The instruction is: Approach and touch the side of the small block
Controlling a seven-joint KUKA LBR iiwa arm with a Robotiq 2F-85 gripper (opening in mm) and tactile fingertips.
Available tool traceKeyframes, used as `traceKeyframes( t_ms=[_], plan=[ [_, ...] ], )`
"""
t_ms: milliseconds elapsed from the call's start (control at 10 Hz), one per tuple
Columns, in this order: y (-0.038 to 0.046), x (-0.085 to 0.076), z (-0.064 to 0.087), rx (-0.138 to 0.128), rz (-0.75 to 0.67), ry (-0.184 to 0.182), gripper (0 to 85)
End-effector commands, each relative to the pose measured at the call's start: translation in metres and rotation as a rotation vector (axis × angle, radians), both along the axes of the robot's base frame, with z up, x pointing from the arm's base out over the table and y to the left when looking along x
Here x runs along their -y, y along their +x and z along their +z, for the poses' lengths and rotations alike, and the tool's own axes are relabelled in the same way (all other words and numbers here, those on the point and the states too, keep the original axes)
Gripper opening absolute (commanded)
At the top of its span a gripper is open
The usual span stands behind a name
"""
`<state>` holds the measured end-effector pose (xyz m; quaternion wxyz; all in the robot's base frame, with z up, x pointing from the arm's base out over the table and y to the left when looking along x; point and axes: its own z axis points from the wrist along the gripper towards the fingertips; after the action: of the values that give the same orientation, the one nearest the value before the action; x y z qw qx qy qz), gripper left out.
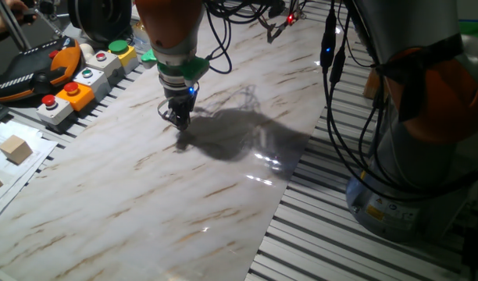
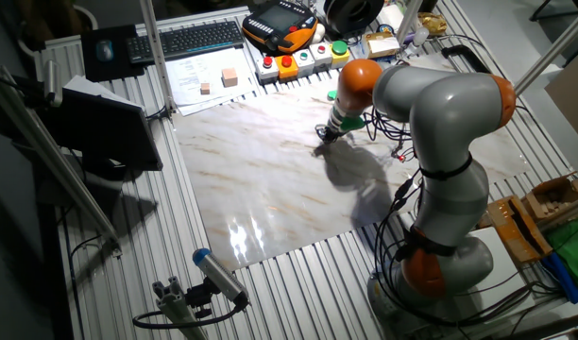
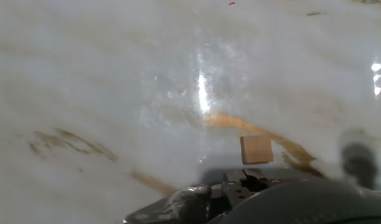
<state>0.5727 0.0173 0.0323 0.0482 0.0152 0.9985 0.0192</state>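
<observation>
Low, end effector (image 1: 178,119) (shut) over glossy marble tabletop (image 1: 145,203), small block (image 3: 256,149) near.

arm's (image 2: 440,123) bent way over the marble tabletop (image 1: 145,203), gripper (image 1: 176,119) pointing straight down, fingertips basically at the surface, jaws fully shut

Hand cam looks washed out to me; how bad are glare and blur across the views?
Hand view: glare patch on the marble, the small block readable, foreground blurred. One fixed view: arm's shadow beside the gripper. Other fixed view: reflections near the table's front edge.
</observation>
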Motion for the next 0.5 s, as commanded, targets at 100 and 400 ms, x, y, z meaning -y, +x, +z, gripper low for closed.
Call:
traceKeyframes(
  t_ms=[100, 400],
  plan=[
    [0.0003, 0.0011, -0.0008, 0.0, 0.008, 0.001, 0.7],
    [0.0, 0.002, -0.0018, 0.002, 0.022, -0.002, 0.7]
  ],
)
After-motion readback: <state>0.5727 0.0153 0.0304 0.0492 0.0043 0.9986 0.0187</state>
